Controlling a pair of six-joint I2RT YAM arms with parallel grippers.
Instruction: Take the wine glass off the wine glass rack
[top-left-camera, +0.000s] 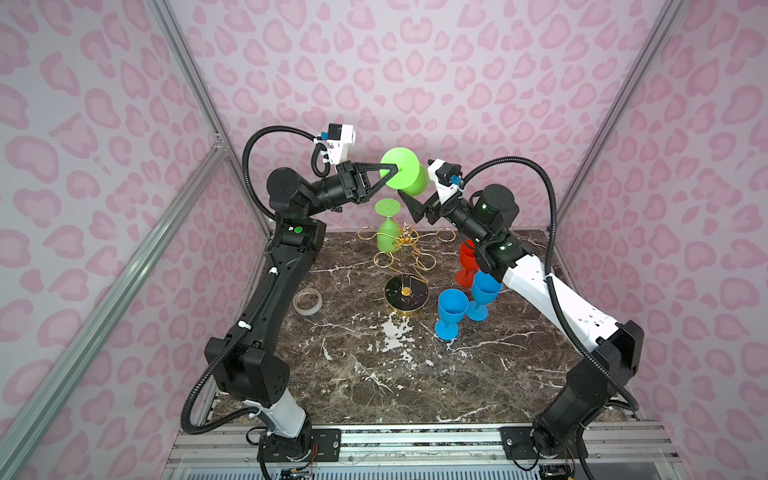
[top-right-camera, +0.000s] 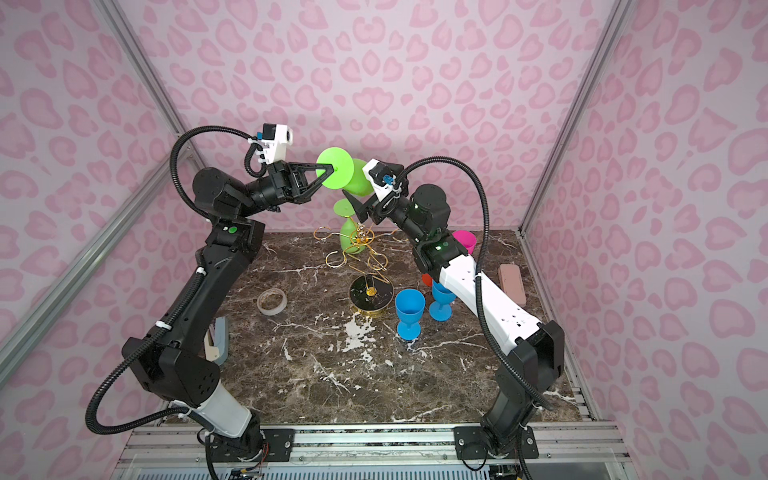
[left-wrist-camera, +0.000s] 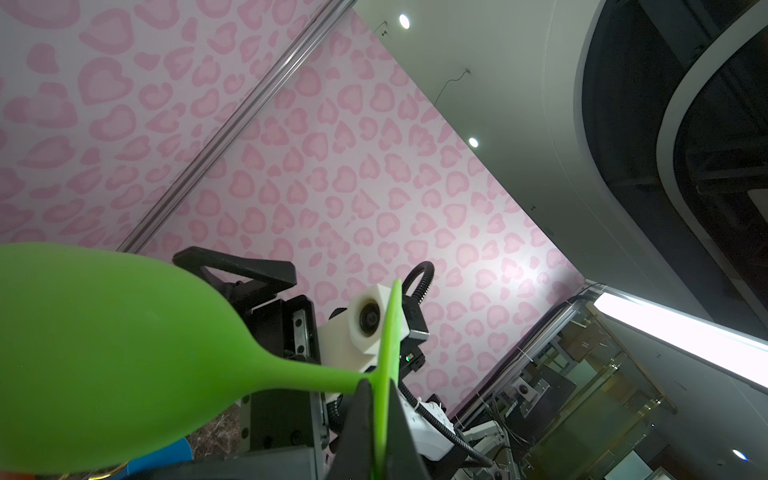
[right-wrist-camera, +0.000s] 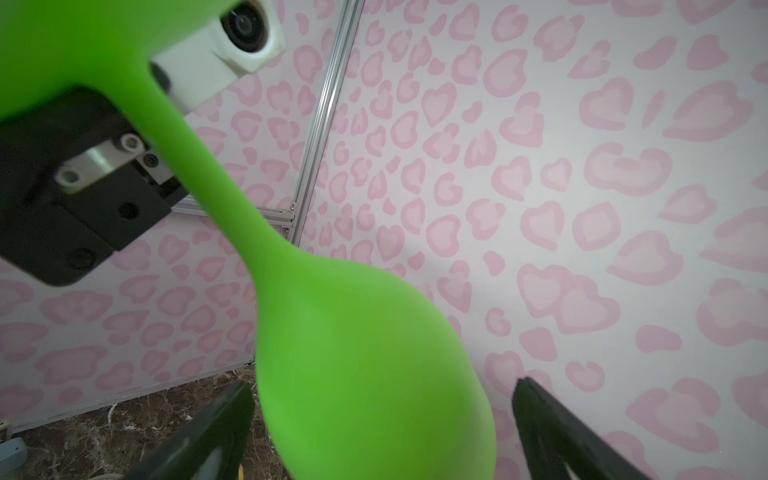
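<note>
Pinching the flat foot of the green wine glass (top-left-camera: 409, 178), the left gripper (top-left-camera: 395, 168) has its jaws nearly together on that thin disc and holds the glass on its side, high above the rack (top-left-camera: 405, 249). The bowl lies between the wide-spread jaws of the right gripper (right-wrist-camera: 382, 428); whether it touches them I cannot tell. It looks light, rubbery and hard to break. The bowl may squash, so the stem beside the left jaws seems the firmer hold.
</note>
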